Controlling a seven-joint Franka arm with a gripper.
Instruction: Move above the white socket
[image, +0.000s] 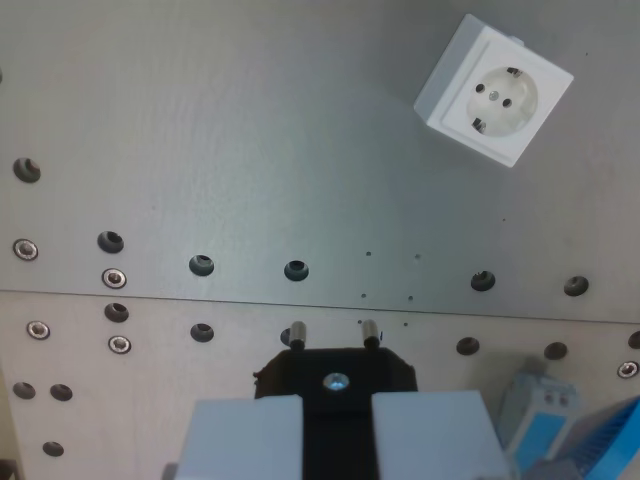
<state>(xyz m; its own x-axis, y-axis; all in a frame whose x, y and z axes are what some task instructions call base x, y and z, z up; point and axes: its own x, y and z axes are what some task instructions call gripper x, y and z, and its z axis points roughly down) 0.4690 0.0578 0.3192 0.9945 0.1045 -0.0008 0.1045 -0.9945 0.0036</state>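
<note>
- Metal plate (250, 130): grey, brushed, fills most of the frame. A seam runs across it in the lower half, and rows of round holes, some holding bolts, sit near that seam.
- Gripper (337, 425): bottom centre of the frame. Two pale grey fingers (245, 435) stand either side of a black body and are pressed against it, so the tool is clamped on the plug.
- Black plug (337, 375): held between the fingers, a screw in its face, two metal pins pointing toward the top of the frame.
- White socket (493, 90): upper right of the frame, lying on the plate, turned at an angle, round recess with two pin holes facing the camera. It is well apart from the plug, up and to the right of it.
- Blue and white parts (560, 415): lower right corner, cut by the frame edge; cannot tell what they are.
</note>
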